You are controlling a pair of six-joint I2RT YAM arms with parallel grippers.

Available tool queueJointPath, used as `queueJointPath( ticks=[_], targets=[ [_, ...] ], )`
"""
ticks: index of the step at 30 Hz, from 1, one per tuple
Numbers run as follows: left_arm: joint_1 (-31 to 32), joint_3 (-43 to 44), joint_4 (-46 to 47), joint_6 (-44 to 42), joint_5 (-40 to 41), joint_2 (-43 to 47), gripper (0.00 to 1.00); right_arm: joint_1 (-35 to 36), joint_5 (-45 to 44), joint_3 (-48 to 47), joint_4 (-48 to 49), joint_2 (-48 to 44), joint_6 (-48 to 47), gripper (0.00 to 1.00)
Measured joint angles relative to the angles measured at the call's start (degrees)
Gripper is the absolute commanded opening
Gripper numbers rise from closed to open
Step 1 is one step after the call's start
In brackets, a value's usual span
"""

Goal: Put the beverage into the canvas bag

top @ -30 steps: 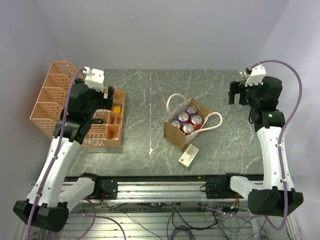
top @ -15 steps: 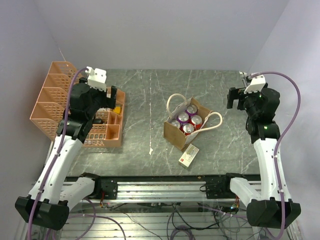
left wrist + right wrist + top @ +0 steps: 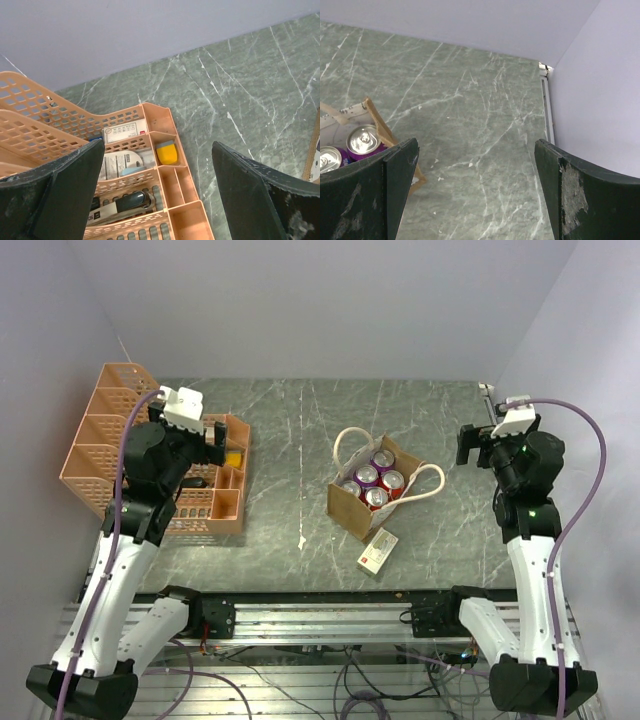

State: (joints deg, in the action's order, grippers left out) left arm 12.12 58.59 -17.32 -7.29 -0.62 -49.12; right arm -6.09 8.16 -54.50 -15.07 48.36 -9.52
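Canvas bag (image 3: pixel 346 512) sits upright mid-table (image 3: pixel 300 420), mouth open. Its two cream handles (image 3: pixel 431 480) are flopped outward, one to the far side and one to the right. Beverage cans (image 3: pixel 376 497) are standing inside it, purple or red sides and silver tops, packed against each other. At least four tops are countable from the top view; a possible fifth on the left is partly hidden by the bag wall. A small box (image 3: pixel 377 551) lies flat on the table just beside the bag's near corner.

Left gripper (image 3: pixel 217 432): spread wide, nothing between the fingers (image 3: pixel 65 195), touching nothing. It hangs over the inner edge of the orange mesh rack (image 3: pixel 110 455), well left of the bag. Between the fingers the left wrist camera looks down into the rack's small compartments:
- a yellow item (image 3: pixel 166 152) sits alone in one cell
- white labelled packs (image 3: pixel 125 134) lie in the cells to its left
- a dark object (image 3: pixel 125 202) lies in a nearer slot; I can't tell what it is

Right gripper (image 3: pixel 468 444): also spread wide and empty, in contact with nothing. It is held above bare marble to the right of the bag, near the right wall and apart from the handle loop. Between its fingers (image 3: pixel 580 195) the right wrist view shows only tabletop. The bag's brown rim (image 3: pixel 379 127) and two can tops sit in the lower left corner of that view.

Neither arm is touching the bag or the cans.
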Motion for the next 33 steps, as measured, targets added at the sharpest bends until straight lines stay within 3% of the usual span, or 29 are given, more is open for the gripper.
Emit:
queueJointPath(
  ticks=[33],
  targets=[
    [-1.84, -1.33, -1.84, 0.24, -1.18, 2.91, 0.99, -0.98, -2.23, 2.64, -2.40, -5.05, -3.13, 1.00]
  ],
)
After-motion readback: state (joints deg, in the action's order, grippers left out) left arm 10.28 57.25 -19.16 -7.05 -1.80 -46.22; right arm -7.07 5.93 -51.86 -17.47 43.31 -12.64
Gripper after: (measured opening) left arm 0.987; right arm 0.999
